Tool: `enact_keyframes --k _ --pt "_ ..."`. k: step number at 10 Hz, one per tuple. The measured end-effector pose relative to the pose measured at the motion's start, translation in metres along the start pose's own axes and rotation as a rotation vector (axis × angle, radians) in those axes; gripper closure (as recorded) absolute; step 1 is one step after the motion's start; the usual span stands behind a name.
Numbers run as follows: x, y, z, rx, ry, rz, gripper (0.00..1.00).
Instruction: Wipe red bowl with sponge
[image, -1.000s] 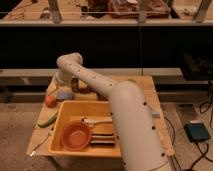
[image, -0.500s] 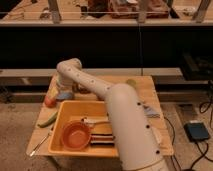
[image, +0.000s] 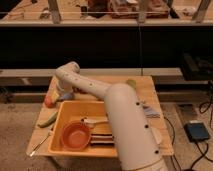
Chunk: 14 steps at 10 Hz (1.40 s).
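The red bowl (image: 76, 136) is orange-red, round and shallow, and sits upright in the front left of a yellow tub (image: 57, 121) on the wooden table. My white arm reaches from the lower right over the tub to the table's back left. The gripper (image: 61, 95) hangs low there, just behind the tub's far left corner and well apart from the bowl. A small blue thing (image: 66, 95), which looks like the sponge, is right at the gripper; I cannot tell if it is held.
An orange-red ball (image: 48, 100) lies left of the gripper. A green-yellow long thing (image: 47, 119) and a spoon (image: 38, 145) lie left of the tub. Utensils (image: 96, 121) lie inside the tub. A pale blue-grey cloth (image: 150, 111) lies at the right, and a green object (image: 131, 82) at the back.
The arm's elbow has dropped lower. The gripper has come down towards the table's back left corner beside the ball. The bowl has not moved.
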Motion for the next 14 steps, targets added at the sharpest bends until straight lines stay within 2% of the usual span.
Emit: enact_keyframes --k 4,7,8,11,12,14 --pt "-0.011 0.014 0.012 -0.058 -0.009 0.01 0.2" --pt "-0.017 0.03 0.01 -0.087 -0.005 0.026 0.2" --pt "-0.018 0.031 0.013 -0.082 -0.015 0.025 0.25" --pt "-0.021 0.03 0.018 -0.054 -0.026 0.032 0.53" --pt "-0.022 0.031 0.016 -0.037 -0.024 0.045 0.65" --pt "-0.023 0.027 0.011 -0.001 -0.008 0.057 0.83"
